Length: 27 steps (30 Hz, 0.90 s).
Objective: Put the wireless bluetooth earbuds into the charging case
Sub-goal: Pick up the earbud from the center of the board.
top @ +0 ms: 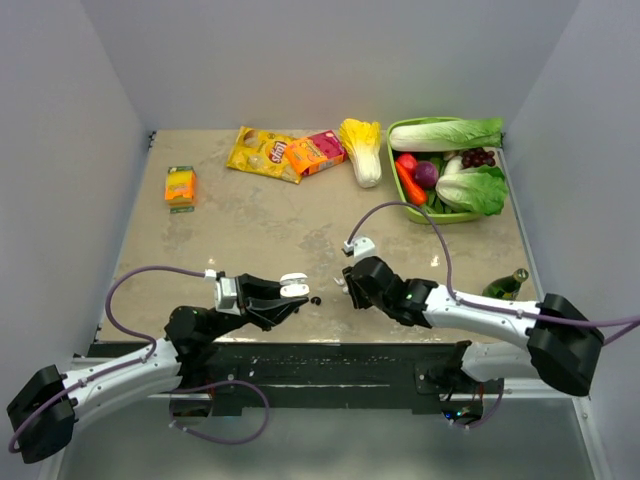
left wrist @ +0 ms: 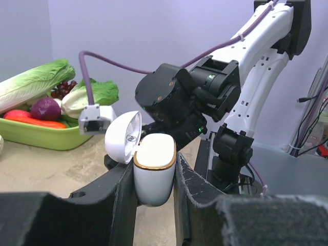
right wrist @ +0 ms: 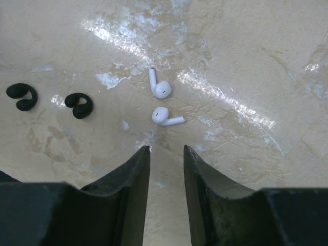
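The left jaws clamp an upright white charging case [left wrist: 154, 171] by its two sides. Its domed lid [left wrist: 123, 137] is flipped open to the left above a gold-toned rim. A small round emblem sits inside the lid, and its lettering is too small to read.

On the beige marbled table [right wrist: 256, 61], two glossy white earbuds lie just apart. Each has a rounded head and a short stem. One earbud [right wrist: 160, 87] has its stem pointing away from the camera, and the other [right wrist: 165, 116] has its stem pointing right.

To their left in the right wrist view lie two black earbuds, side by side. They are C-shaped, matte and well clear of the white pair.

The right jaws hang just short of the white earbuds. They are slightly parted, with only bare table between them, and they grip nothing.

At the far edge are a yellow snack bag [top: 263, 153] and an orange box [top: 315, 152], both printed, though none of the print is legible.
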Motion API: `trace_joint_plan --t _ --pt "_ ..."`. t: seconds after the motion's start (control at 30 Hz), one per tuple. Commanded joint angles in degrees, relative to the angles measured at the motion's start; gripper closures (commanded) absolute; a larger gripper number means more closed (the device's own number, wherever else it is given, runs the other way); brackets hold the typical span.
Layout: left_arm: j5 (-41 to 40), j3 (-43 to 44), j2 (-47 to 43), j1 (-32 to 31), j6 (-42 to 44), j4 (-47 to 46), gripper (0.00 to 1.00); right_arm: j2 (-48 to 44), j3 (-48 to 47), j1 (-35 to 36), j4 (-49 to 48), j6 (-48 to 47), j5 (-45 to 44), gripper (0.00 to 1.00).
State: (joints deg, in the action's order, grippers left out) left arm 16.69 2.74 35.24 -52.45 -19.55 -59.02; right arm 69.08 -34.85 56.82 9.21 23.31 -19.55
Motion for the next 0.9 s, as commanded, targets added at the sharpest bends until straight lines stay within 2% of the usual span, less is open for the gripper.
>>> trace_joint_plan --t 0.0,0.2,0.37,0.87 --pt "0.54 -5.73 -0.18 0.33 -0.22 -2.5 1.0 4.47 -3.03 -0.13 -2.71 -0.72 -0.84 0.69" --pt "0.54 -6.35 -0.97 0.33 -0.4 -1.89 1.0 7.38 -3.65 -0.39 -2.53 0.33 -0.94 0.88" --pt "0.45 -6.7 -0.79 0.33 -0.58 -2.41 1.0 9.93 -3.73 -0.39 -5.08 -0.02 2.23 0.94" --pt "0.36 -7.4 -0.79 0.33 -1.19 -3.11 1.0 16.08 -5.84 -3.47 -7.8 -0.37 4.08 0.98"
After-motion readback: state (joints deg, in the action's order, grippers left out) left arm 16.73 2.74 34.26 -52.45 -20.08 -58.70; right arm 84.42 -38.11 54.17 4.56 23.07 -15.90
